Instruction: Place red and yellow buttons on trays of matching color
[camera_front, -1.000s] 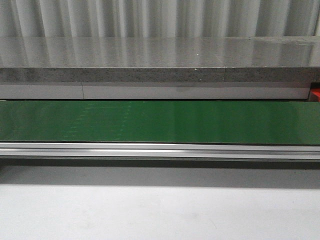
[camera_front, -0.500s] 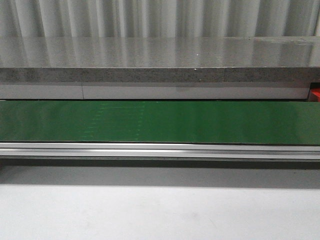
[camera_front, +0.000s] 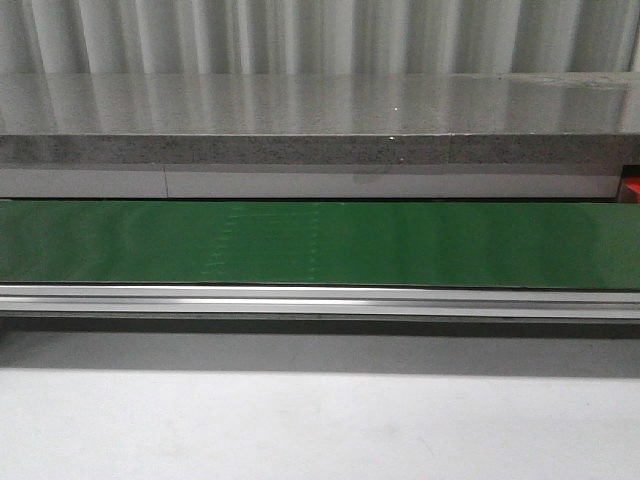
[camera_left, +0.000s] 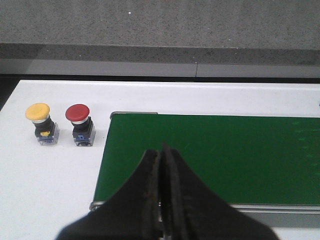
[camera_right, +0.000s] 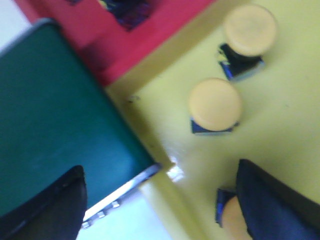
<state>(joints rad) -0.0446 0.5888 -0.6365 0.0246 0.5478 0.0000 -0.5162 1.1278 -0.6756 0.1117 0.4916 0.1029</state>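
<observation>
Conveyor belt (camera_front: 320, 245): green, runs across the full width of the front view; its surface carries nothing there. An aluminium rail (camera_front: 320, 300) borders its near edge.
Stone ledge (camera_front: 320, 125): grey, speckled, runs behind the belt.
Red object at far right (camera_front: 632, 188): only a sliver shows at the frame edge; identity cannot be told.
Left gripper (camera_left: 163, 200): black fingers pressed together, nothing between them; it hangs above the near end of the belt.
Yellow button, left side (camera_left: 39, 122): upright on the white table surface (camera_left: 50, 190), just off the end of the belt, well apart from the left gripper.
Red button (camera_left: 80, 124): upright, just beside the yellow button, between it and the belt end; the two do not touch.
Right gripper (camera_right: 160, 200): fingers spread wide, holding nothing; the view is blurred.
Yellow tray (camera_right: 280, 125): lies under the right gripper, next to the belt end.
Buttons in yellow tray: two yellow buttons (camera_right: 215, 106) (camera_right: 249, 37) stand near each other, apart; a third yellow button (camera_right: 232, 217) is partly hidden by one finger (camera_right: 275, 205).
Red tray (camera_right: 145, 35): adjoins the yellow tray; dark button bases show at its far edge, colours of caps not visible.
</observation>
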